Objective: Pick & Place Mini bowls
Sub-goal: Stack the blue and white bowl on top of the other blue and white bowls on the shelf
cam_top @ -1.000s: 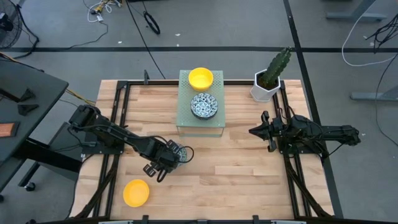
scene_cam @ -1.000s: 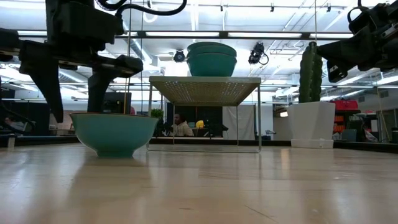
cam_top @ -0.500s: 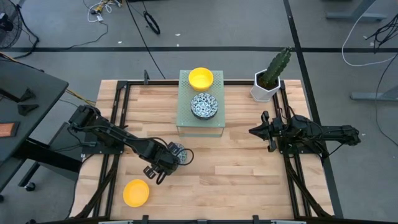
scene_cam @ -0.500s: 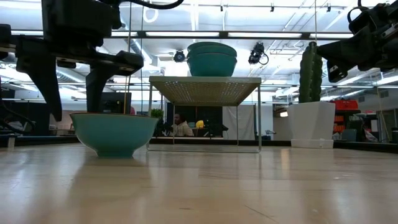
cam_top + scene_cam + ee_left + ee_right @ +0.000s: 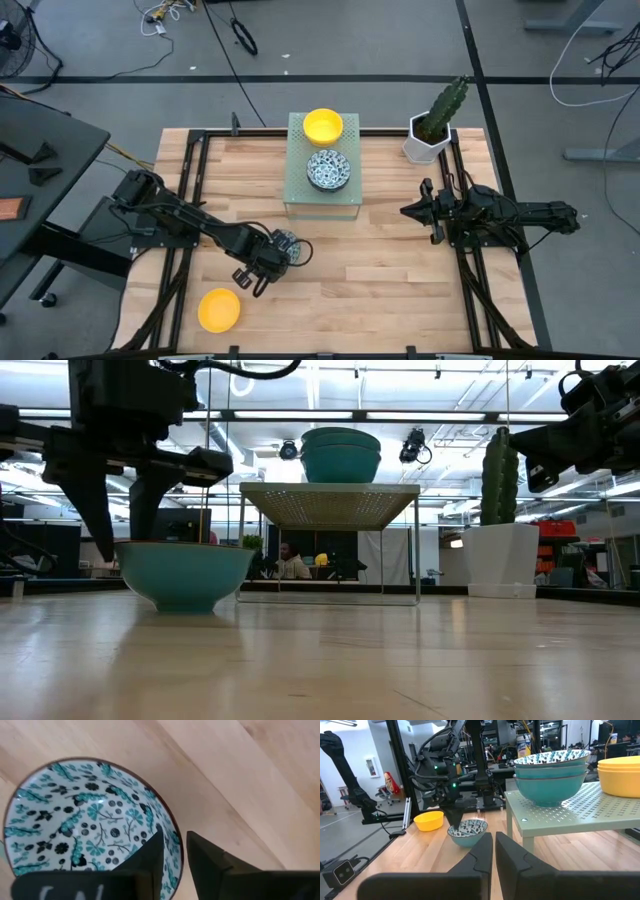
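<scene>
Left tool (image 5: 172,855) narrowed from half open — now pinching patterned bowl (image 5: 75,820) rim on desk (image 5: 400,270); lift likely next.

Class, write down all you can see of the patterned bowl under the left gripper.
The patterned bowl is small and round, glossy like glazed ceramic: white inside with dense teal-blue leaf and dot pattern, a thin dark rim, plain teal outside. It stands upright on the wooden table, left of the raised rack. The left gripper straddles its rim, one finger inside, one outside.

The wooden table (image 5: 380,270) carries a green perforated stand (image 5: 297,195), a patterned bowl (image 5: 287,246), a yellow bowl (image 5: 218,310) and a cactus pot (image 5: 425,146).
</scene>
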Available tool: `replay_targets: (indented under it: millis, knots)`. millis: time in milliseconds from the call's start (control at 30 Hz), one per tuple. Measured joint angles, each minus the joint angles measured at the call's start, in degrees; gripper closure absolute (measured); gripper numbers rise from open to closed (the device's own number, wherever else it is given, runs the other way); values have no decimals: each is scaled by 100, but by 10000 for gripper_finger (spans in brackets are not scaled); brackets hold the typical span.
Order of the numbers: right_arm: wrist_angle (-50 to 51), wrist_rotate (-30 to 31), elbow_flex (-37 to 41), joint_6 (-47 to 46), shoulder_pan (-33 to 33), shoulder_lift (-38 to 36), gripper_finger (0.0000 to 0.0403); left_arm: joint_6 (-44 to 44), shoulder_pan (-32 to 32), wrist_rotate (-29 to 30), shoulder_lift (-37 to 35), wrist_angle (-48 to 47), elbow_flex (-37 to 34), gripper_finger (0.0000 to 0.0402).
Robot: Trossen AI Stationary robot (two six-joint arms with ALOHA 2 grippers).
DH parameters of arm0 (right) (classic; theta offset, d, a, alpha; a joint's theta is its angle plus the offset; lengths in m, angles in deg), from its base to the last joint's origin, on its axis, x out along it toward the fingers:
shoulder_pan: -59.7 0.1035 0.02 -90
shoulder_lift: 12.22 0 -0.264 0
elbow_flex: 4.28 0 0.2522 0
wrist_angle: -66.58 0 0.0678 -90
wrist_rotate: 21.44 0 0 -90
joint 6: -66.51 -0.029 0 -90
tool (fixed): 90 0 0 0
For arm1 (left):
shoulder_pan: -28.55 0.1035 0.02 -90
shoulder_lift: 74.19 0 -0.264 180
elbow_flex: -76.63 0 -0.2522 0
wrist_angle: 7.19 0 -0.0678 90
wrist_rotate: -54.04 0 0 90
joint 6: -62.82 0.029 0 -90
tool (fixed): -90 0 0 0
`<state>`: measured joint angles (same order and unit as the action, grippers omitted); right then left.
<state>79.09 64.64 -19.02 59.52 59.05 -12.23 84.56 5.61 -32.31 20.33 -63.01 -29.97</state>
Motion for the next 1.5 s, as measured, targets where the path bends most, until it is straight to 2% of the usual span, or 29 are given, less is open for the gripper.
replay_targets:
  millis: [600,1133,1500]
  knots:
    - [0,0,0,0,0,0,376,-29,28,-15,-9,0,0,371]
    - [0,1,0,1,1,0,376,-462,28,-130,-18,-10,31,388]
    - [0,1,0,1,1,0,376,-480,15,-198,17,-803,1001,395]
